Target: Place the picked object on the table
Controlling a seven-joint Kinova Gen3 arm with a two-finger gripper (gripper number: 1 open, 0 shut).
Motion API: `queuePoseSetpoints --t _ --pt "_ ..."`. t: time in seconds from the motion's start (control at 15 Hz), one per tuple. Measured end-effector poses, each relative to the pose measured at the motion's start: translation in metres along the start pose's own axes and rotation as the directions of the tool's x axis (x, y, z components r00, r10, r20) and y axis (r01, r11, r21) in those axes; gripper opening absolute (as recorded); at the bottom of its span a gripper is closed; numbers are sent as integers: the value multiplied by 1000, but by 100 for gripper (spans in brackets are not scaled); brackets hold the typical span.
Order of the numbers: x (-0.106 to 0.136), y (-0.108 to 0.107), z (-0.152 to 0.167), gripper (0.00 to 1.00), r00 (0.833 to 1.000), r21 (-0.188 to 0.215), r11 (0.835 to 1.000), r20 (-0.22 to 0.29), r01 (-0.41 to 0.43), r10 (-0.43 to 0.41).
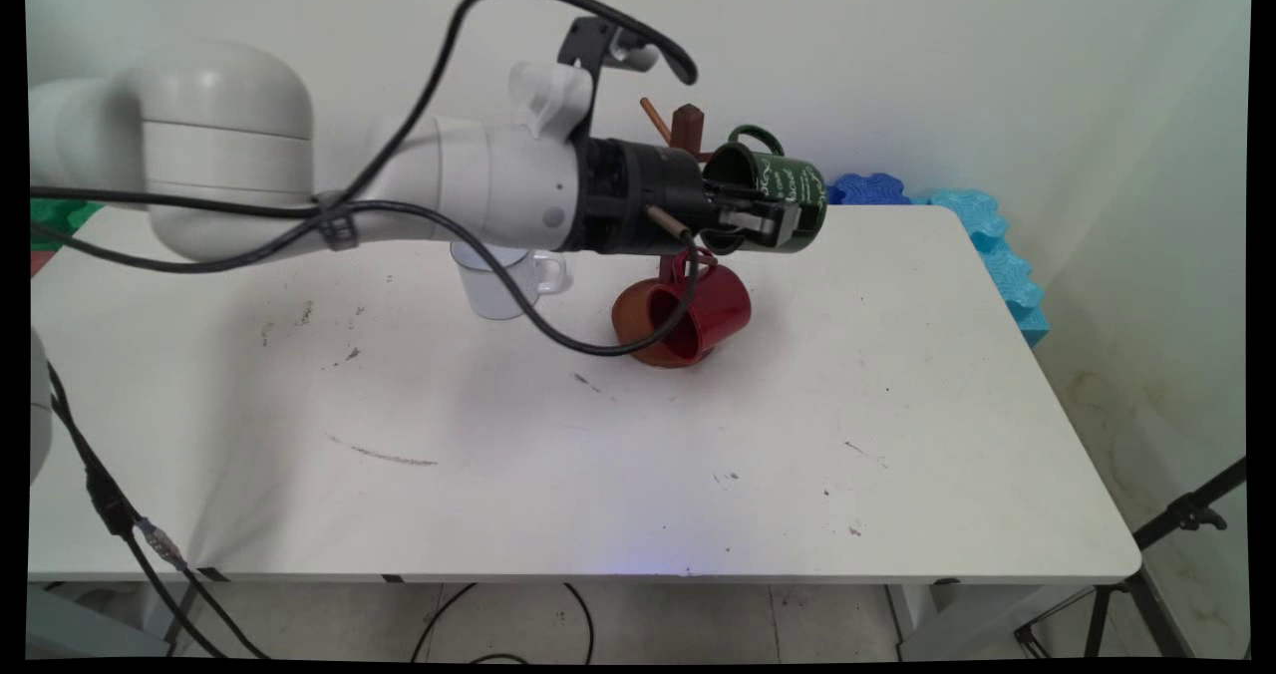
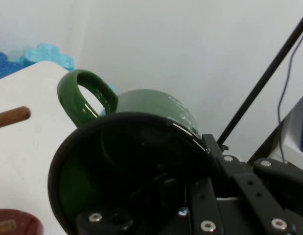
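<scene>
My gripper (image 1: 760, 217) is shut on the rim of a dark green mug (image 1: 788, 190) with white lettering, held on its side above the table with its mouth toward the hand. In the hand view the green mug (image 2: 156, 112) fills the middle, one finger inside its black mouth, its handle (image 2: 85, 100) up and to the left. Just behind the mug stands a brown wooden mug tree (image 1: 686, 131). A red mug (image 1: 703, 310) hangs from one of its lower pegs, tilted, mouth toward the camera. One peg tip (image 2: 11, 117) shows at the left of the hand view.
A white mug (image 1: 498, 280) stands on the white table (image 1: 638, 435) behind the arm's cable. Blue foam blocks (image 1: 982, 230) lie along the table's far right edge. A black tripod (image 1: 1146, 564) stands on the floor at the right.
</scene>
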Motion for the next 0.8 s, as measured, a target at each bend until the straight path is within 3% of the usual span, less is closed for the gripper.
queuePoseSetpoints --t 0.4,0.6,0.67,0.8 --pt "4 4 -34 0 997 -32 997 19 -73 73" --pt "5 4 -57 0 992 -88 989 35 -118 122" --pt "3 4 -65 0 988 -88 986 47 -141 145" --pt "-8 -4 -80 0 969 -27 978 139 -205 206"
